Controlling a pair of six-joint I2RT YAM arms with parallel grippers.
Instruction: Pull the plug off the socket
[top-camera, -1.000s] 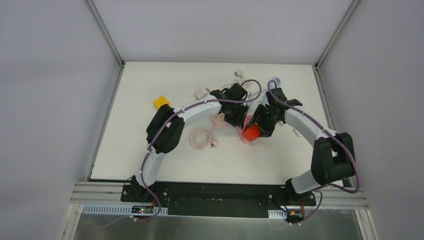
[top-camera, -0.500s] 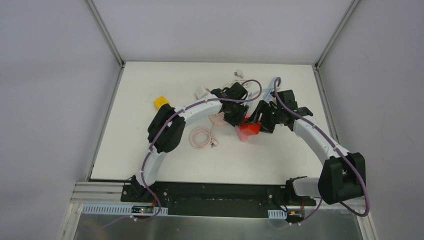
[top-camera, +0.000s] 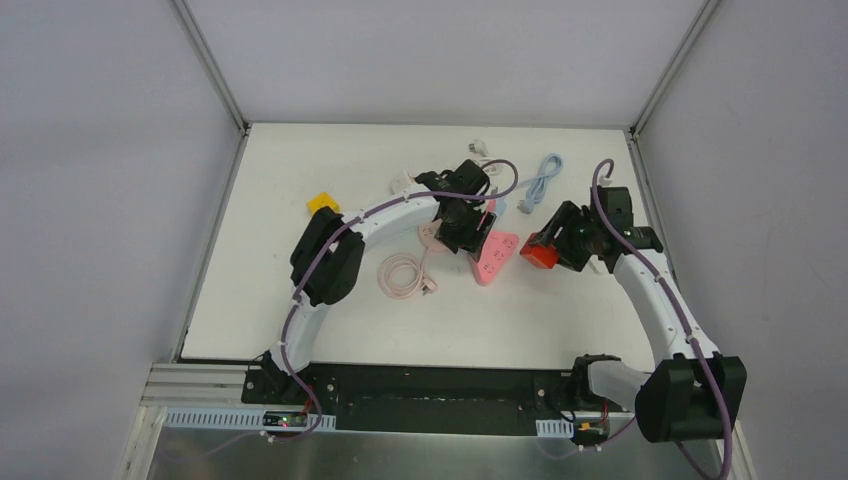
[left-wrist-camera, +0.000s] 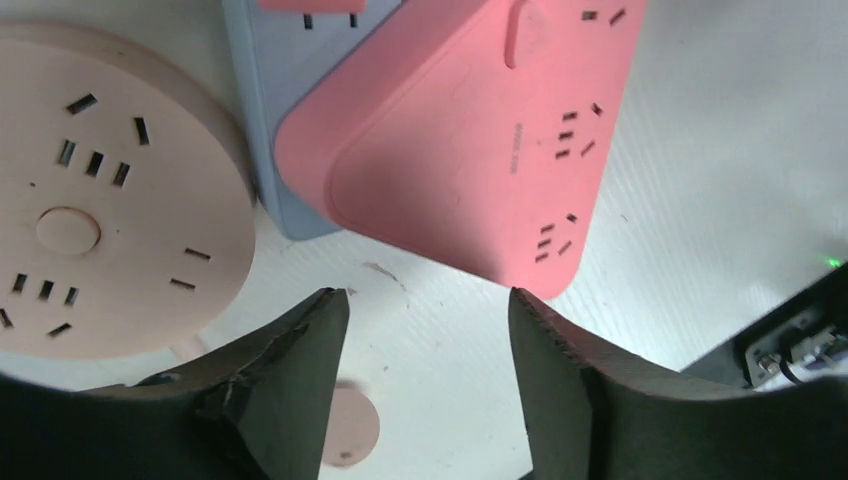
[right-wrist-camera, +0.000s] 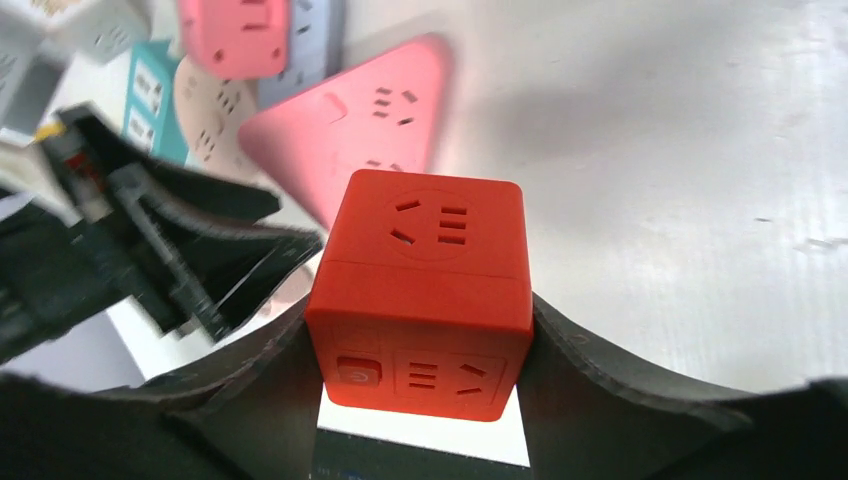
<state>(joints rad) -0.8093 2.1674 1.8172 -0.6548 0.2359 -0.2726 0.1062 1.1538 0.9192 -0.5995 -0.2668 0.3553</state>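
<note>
table (top-camera: 540, 320) bearing a pink triangular power strip (left-wrist-camera: 470, 150), which lies flat against a blue power strip. left gripper (left-wrist-camera: 428, 300) hangs just above the strip, jaws apart and empty. right gripper (right-wrist-camera: 420, 325) is clamped on the red cube plug (right-wrist-camera: 420, 290), held apart from the strip on its right. risk: the smooth cube may slip if gripped off-centre, and a descending left arm could shove the loose strip.
</note>
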